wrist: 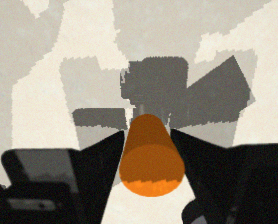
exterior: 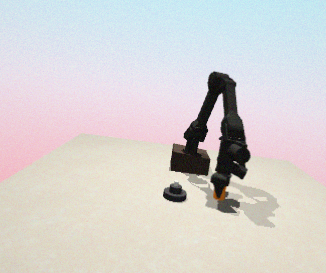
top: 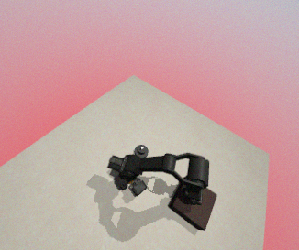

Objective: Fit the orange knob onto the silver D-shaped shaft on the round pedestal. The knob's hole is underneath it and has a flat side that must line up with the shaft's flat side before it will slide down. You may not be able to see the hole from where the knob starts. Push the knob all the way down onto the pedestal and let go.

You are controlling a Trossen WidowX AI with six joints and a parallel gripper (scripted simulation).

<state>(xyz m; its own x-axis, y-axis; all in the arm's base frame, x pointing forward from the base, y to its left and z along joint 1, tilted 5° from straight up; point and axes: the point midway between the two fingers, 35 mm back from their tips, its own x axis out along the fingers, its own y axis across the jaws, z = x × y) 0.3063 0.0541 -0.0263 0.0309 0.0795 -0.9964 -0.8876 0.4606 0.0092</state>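
The orange knob (top: 131, 181) (exterior: 222, 194) (wrist: 152, 165) is low at the table top, between the fingers. In the wrist view its rounded, tapering body lies in the middle; its hole is hidden. My gripper (top: 129, 184) (exterior: 219, 193) (wrist: 147, 132) points down around the knob and is open a little, with a thin light gap beside the knob's left side in the wrist view. The dark round pedestal (top: 138, 156) (exterior: 174, 197) stands apart from the knob, to its left in the exterior view. Its small silver shaft (top: 141, 147) (exterior: 176, 183) points up; the flat side's direction is too small to tell.
The arm's dark brown base block (top: 207, 211) (exterior: 190, 161) stands behind the pedestal in the exterior view. In the top view the arm reaches left from it, passing close by the pedestal. Shadows of the arm lie on the pale table (top: 51, 166) (exterior: 81, 206).
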